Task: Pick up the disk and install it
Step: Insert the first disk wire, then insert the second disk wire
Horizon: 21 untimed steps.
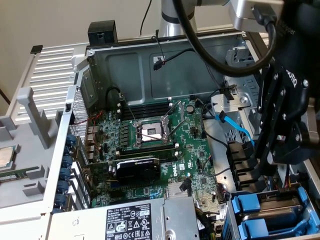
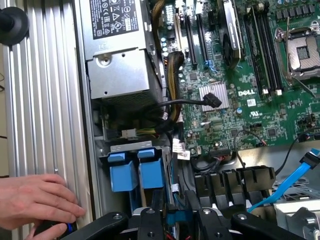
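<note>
Open computer case lying on its side, ribbed grey side panel alongside it, green motherboard mounted inside, power supply beside it.

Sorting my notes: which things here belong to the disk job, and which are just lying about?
Job: gripper, blue drive carriers in the bay; which one, unclear.
Lying about: chip, power supply, blue cable, hand.

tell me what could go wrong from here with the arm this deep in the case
A person's hand rests on the case edge close to the robot's hand; a sudden move might pinch it. The blue SATA cable and loose black wires hang beside the arm and could snag. The blue drive carriers sit tightly together, so a misaligned push could jam.
</note>
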Available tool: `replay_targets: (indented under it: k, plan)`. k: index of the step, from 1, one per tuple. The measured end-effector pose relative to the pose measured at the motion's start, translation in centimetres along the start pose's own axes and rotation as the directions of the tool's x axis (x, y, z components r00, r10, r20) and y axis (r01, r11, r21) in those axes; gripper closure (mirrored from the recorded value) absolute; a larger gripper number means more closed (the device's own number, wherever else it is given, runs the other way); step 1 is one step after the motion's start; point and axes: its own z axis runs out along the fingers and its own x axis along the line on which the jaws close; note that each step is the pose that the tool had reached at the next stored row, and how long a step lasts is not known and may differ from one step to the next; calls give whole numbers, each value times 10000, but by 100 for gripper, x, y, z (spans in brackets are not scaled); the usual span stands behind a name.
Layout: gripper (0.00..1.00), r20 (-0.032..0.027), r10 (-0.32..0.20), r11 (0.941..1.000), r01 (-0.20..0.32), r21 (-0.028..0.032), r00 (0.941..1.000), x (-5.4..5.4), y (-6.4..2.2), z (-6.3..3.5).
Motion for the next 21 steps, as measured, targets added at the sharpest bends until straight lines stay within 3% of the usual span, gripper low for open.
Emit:
replay_targets:
  k: [2, 4, 21]
  plan:
    - [71, 13, 56, 10000, -56, -14, 10000, 0, 0, 0]
    - [83, 35, 96, 10000, -96, -23, 9999, 1, 0, 0]
    - [84, 59, 148, 9999, -148, -32, 9999, 4, 0, 3]
